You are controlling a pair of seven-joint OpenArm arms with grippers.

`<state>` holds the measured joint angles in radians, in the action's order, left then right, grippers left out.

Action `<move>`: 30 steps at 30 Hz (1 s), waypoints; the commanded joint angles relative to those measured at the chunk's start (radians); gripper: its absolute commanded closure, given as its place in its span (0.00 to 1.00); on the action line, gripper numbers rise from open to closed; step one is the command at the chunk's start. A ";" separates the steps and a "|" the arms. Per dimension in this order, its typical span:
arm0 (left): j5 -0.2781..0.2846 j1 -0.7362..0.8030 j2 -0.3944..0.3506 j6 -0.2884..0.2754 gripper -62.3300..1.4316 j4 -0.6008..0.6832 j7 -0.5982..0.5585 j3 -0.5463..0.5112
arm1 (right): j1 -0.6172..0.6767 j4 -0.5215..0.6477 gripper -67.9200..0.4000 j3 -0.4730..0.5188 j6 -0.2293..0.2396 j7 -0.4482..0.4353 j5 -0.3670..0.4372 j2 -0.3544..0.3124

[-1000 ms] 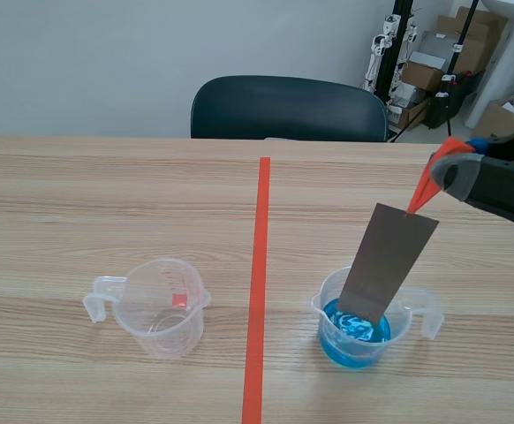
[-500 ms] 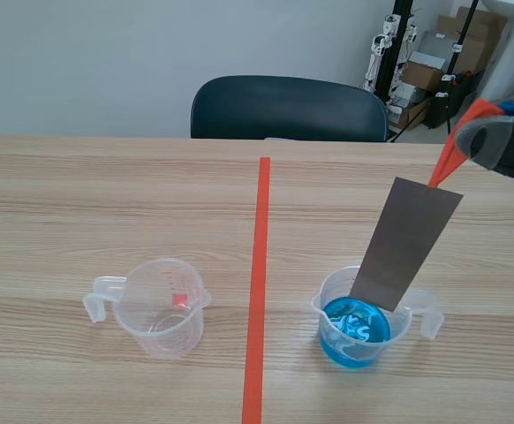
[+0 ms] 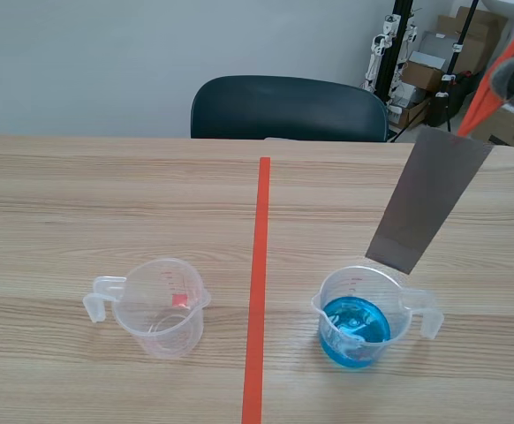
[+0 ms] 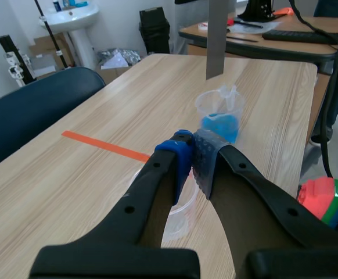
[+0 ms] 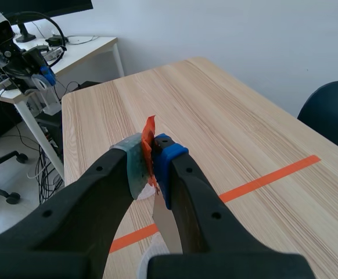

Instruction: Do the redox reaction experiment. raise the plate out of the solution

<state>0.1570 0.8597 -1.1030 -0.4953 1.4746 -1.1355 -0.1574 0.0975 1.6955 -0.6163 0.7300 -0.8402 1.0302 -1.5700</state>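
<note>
A clear measuring cup [image 3: 160,309], its red markings too small to be read, is set on the table [image 3: 80,203] left of a beaker [image 3: 404,305] of blue solution [image 3: 354,325]. The grey plate [image 3: 429,199] is held tilted above the beaker, clear of the liquid. The right claw [image 5: 151,157], clamped on the plate's orange tab [image 5: 150,131], is made plain by the scene view and the right wrist view. The left claw [image 4: 192,158], closed on nothing, is shown in its own view and the right wrist view.

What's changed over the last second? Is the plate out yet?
The right pincer raised the plate up and away by its orange tab; its lower edge, dipped before, now hangs clear above the solution. The blue cup and the empty cup stayed put.
</note>
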 commanded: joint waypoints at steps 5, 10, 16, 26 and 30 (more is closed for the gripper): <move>0.008 -0.039 -0.035 -0.018 0.93 0.069 0.084 0.002 | -0.014 0.039 0.99 0.029 0.016 -0.022 0.042 -0.038; 0.016 -0.068 -0.064 -0.021 0.93 0.130 0.215 0.002 | -0.014 0.065 0.99 0.029 0.016 -0.022 0.081 -0.071; 0.100 -0.100 -0.139 -0.025 0.93 0.229 0.356 0.003 | -0.014 0.082 0.99 0.029 0.016 -0.022 0.108 -0.092; 0.327 -0.182 -0.236 -0.025 0.93 0.287 0.545 0.003 | -0.014 0.082 0.99 0.035 0.016 -0.022 0.108 -0.092; 0.327 -0.196 -0.236 -0.025 0.93 0.287 0.553 0.003 | -0.014 0.082 0.99 0.035 0.016 -0.022 0.108 -0.093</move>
<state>0.4786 0.6643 -1.3491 -0.5175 1.7615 -0.5716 -0.1566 0.0975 1.7714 -0.6033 0.7300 -0.8398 1.1187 -1.6539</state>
